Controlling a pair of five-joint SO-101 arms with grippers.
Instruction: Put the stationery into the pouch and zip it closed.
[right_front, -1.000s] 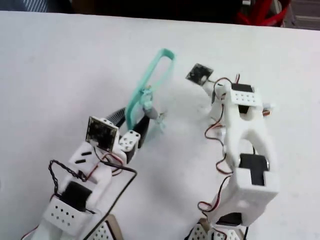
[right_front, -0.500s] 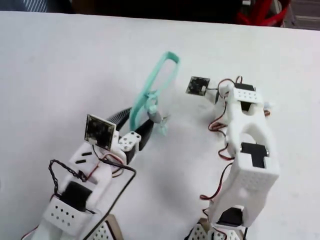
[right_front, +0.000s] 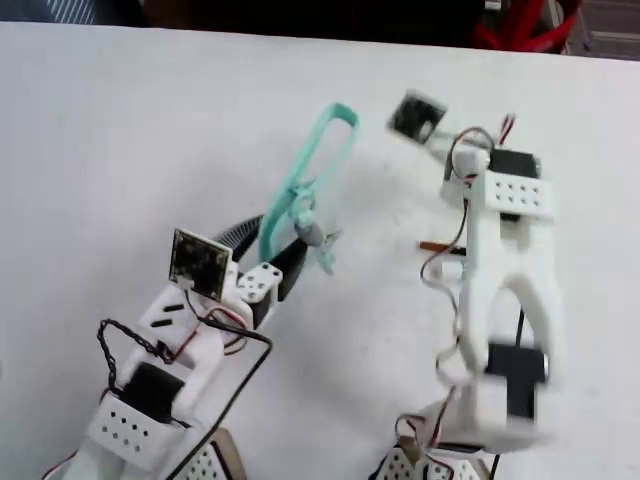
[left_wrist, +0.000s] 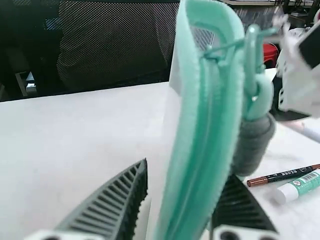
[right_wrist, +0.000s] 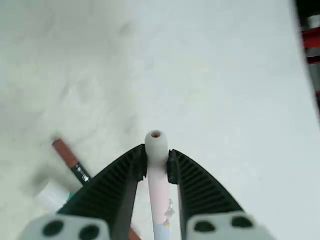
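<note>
Between the two arms: the pouch (right_front: 300, 185) stands up on its edge on the white counter (right_front: 120, 130).
Pouch rim: the green zip rim makes a long thin loop with a small gap down the middle.
Zip pull: a green zip pull (left_wrist: 252, 60) sits at the side of the rim, and a grey fuzzy ball (left_wrist: 252, 142) is joined to it.
Left gripper: the left gripper (right_front: 275, 232) is clamped on the near end of the pouch, with one dark finger on each side of the green rim.
Pen: a pale pen (right_wrist: 156, 175) is held up off the counter, outside the pouch.
Right gripper: the right gripper (right_wrist: 156, 154) is squeezed tight on the pen, and the pen's round tip pokes out past the fingertips.
Right arm: the right arm (right_front: 505, 270) reaches over the counter beside the pouch, well apart from it.
Pencil: a brown pencil (right_front: 440, 246) lies flat on the counter next to the right arm, not in the pouch.
Tube: a white and green tube (left_wrist: 297, 186) lies on the counter just beside the pencil.
</note>
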